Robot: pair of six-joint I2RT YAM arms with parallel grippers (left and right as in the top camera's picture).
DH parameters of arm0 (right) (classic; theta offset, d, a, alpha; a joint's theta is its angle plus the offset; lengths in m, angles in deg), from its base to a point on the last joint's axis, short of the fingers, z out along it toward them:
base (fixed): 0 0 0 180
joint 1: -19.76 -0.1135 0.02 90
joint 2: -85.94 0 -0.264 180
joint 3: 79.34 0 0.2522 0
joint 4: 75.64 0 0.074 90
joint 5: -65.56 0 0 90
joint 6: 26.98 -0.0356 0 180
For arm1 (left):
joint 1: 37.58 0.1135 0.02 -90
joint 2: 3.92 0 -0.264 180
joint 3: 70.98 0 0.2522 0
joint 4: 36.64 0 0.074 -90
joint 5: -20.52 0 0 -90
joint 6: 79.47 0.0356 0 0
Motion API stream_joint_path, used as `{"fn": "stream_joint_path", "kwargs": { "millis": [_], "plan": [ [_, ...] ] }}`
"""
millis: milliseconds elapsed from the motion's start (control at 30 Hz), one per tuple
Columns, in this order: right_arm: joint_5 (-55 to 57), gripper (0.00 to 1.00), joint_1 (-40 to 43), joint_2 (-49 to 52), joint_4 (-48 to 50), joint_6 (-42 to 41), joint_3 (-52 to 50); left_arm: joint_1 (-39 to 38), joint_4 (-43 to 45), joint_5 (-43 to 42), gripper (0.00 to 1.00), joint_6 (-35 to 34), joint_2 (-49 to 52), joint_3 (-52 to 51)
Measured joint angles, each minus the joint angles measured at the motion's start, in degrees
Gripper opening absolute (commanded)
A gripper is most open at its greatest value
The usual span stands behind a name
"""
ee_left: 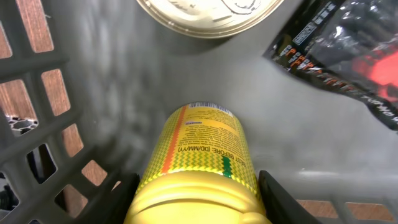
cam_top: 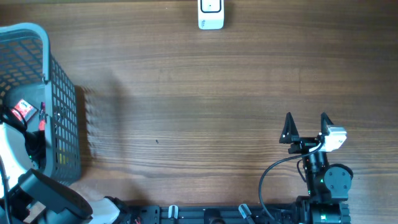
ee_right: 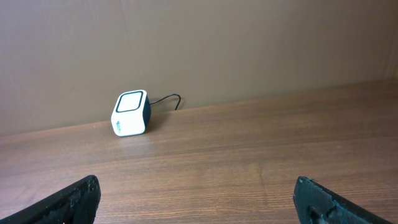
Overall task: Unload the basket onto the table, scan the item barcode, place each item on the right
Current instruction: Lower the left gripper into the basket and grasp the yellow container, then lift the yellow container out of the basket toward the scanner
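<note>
In the left wrist view a yellow container [ee_left: 202,162] with a green and orange patterned label stands upright in the basket. My left gripper [ee_left: 198,186] is down inside the grey basket [cam_top: 62,118] and shut on this container, one black finger [ee_left: 121,196] against each flank. A barcode shows at the far end of the label's visible side. The white scanner [cam_top: 211,14] stands at the table's far edge, also facing the right wrist camera [ee_right: 130,114]. Well short of the scanner, my right gripper [cam_top: 306,127] hangs open and holds nothing.
A gold round tin lid [ee_left: 208,15] and a black packet with red print [ee_left: 348,50] lie in the basket beyond the container. The basket's grid wall [ee_left: 37,81] stands close on the left. A cable runs from the scanner's back.
</note>
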Motion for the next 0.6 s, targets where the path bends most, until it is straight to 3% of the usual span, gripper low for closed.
{"fn": "stream_joint_path", "kwargs": {
  "millis": [600],
  "plan": [
    [0.00, 1.00, 0.00, 0.00, 0.00, 0.00, 0.00, 0.00, -10.32, 0.00, 0.44, 0.02, 0.13, 14.62]
  ]
}}
